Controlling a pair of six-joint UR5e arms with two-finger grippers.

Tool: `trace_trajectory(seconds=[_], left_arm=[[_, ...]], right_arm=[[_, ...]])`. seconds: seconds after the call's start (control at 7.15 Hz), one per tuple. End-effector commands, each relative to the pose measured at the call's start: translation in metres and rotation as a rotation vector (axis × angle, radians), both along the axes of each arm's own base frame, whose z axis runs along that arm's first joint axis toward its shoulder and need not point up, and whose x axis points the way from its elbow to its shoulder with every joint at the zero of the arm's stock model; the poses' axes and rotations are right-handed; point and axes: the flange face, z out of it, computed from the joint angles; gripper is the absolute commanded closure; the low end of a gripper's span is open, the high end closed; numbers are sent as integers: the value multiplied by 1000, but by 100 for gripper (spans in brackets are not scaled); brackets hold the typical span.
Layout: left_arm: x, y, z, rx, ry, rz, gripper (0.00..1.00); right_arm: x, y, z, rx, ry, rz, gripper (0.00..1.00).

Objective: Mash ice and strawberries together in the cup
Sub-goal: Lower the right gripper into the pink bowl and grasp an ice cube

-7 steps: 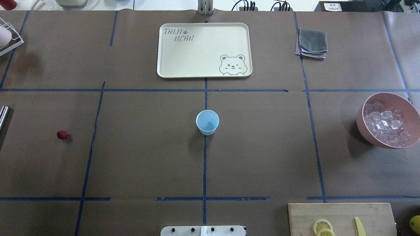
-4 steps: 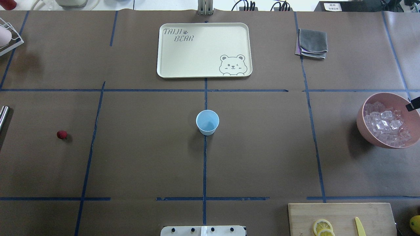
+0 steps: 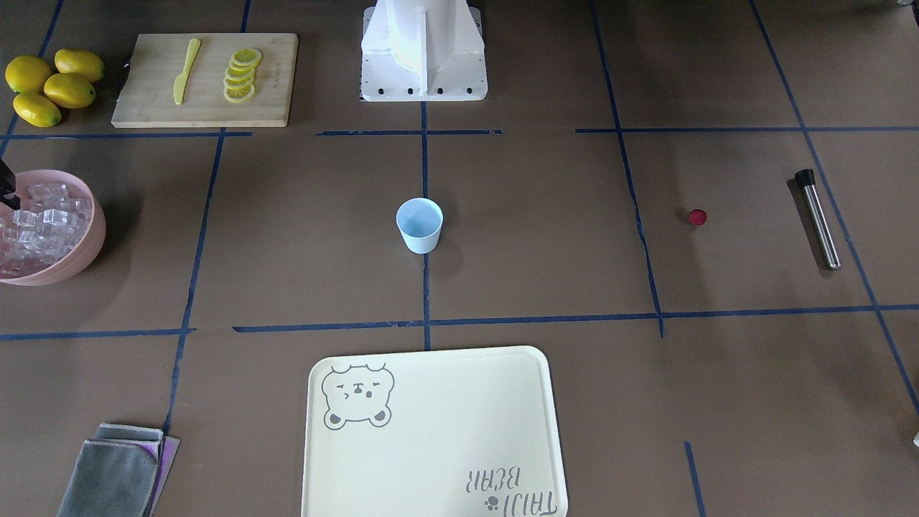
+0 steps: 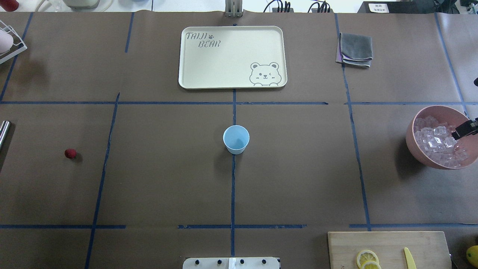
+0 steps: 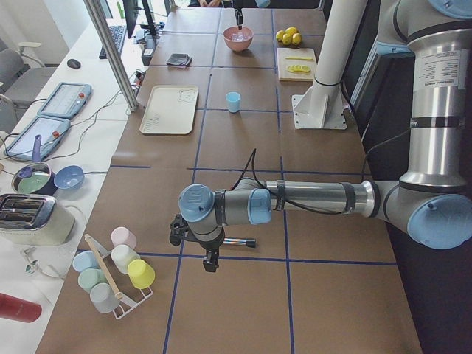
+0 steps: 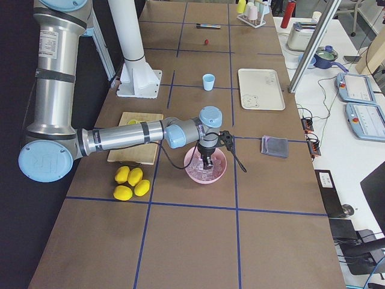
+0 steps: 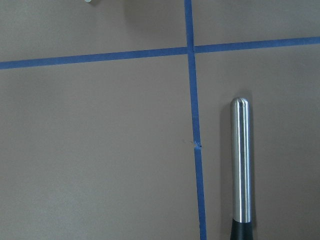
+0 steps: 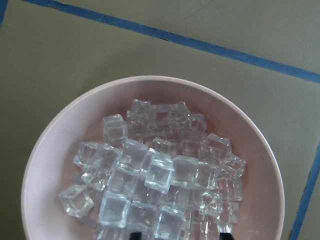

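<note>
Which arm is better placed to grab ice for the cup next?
Right. The right pincer hangs over the ice in the pink bowl, jaws apart. The left pincer is at the opposite end, above the steel muddler, far from the bowl.

Cream tray (image 4: 231, 56) (bear print), grey folded cloth (image 4: 355, 48), cutting board (image 3: 147, 108) bearing lemon slices (image 3: 240, 75).

You had bright, even light from above, so the cup (image 4: 236, 139) and pink bowl (image 4: 413, 148) threw only soft shadows. Ice (image 8: 160, 172) glinted white; every view was sharp.
</note>
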Motion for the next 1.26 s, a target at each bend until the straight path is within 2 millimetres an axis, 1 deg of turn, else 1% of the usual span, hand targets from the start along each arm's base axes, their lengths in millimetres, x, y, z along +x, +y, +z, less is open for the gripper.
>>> trace_trajectory(seconds=[0.0, 0.42, 1.12], left_arm=[[0, 0, 0, 1, 0, 0, 0], [0, 0, -1, 2, 0, 0, 0], [0, -2, -3, 8, 0, 0, 0]], right_arm=[[-12, 2, 8, -2, 23, -24, 39], [-31, -1, 15, -6, 40, -58, 40], [-30, 1, 22, -18, 46, -59, 42]])
